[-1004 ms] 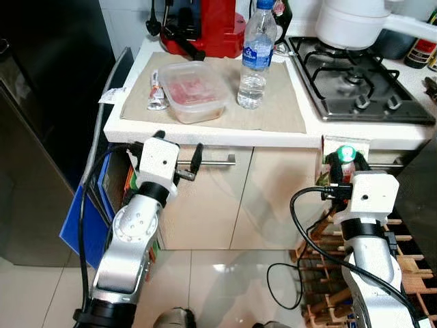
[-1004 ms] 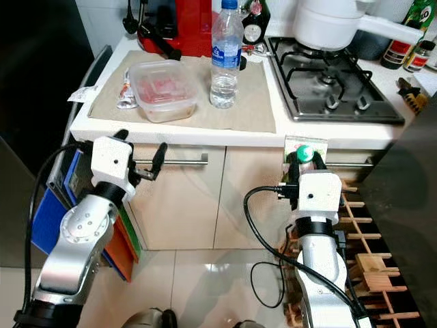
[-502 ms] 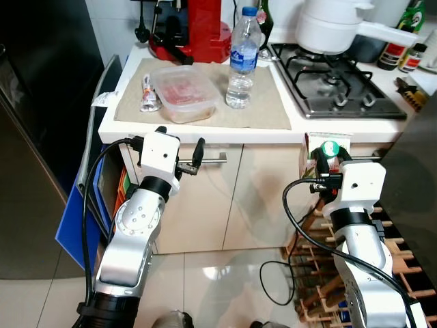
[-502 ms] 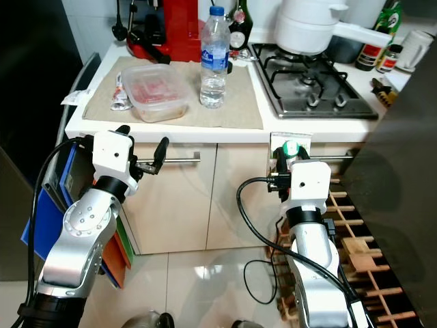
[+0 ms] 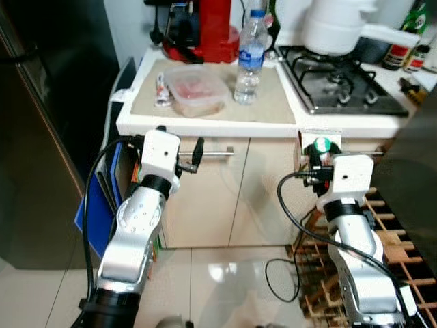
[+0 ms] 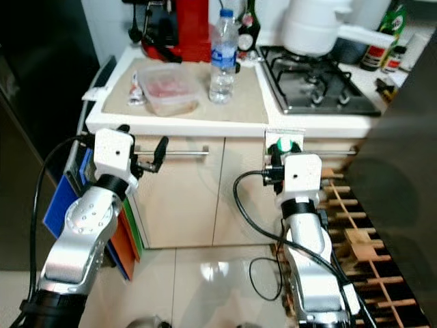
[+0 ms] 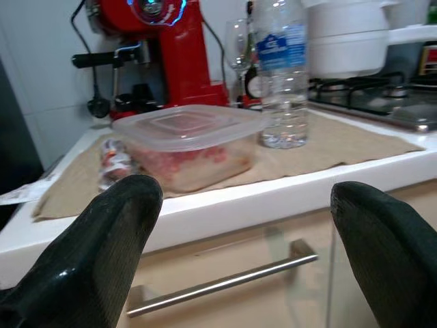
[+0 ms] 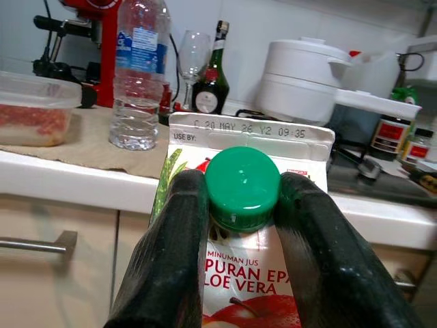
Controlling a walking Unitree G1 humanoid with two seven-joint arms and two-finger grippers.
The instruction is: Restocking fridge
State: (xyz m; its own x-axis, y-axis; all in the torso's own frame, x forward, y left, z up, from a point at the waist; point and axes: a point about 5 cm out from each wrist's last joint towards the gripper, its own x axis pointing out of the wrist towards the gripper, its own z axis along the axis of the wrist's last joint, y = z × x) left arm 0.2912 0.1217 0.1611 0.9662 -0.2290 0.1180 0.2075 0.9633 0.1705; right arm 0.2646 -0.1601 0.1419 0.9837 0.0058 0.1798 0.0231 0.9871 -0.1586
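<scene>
My right gripper (image 8: 239,225) is shut on a juice carton (image 8: 254,141) with a green cap (image 5: 321,144), held upright in front of the cabinet below the counter. My left gripper (image 5: 179,141) is open and empty, higher than the drawer handle (image 5: 217,154). On the beige mat on the counter (image 5: 205,126) sit a clear lidded container of red food (image 5: 196,89), a water bottle (image 5: 249,58) and a small packet (image 5: 161,91). The dark fridge door (image 5: 41,137) stands at the left and looks closed.
A red coffee machine (image 5: 205,31) stands at the back of the counter. A gas hob (image 5: 348,85) with a white pot (image 5: 338,27) lies to the right. Blue folders (image 5: 95,212) lean between fridge and cabinet. A wooden rack (image 5: 396,232) and a cable (image 5: 280,287) are at the lower right.
The whole view has shifted and the counter now looks smaller and farther off. Both arms keep the same pose, with the carton still held on the right.
</scene>
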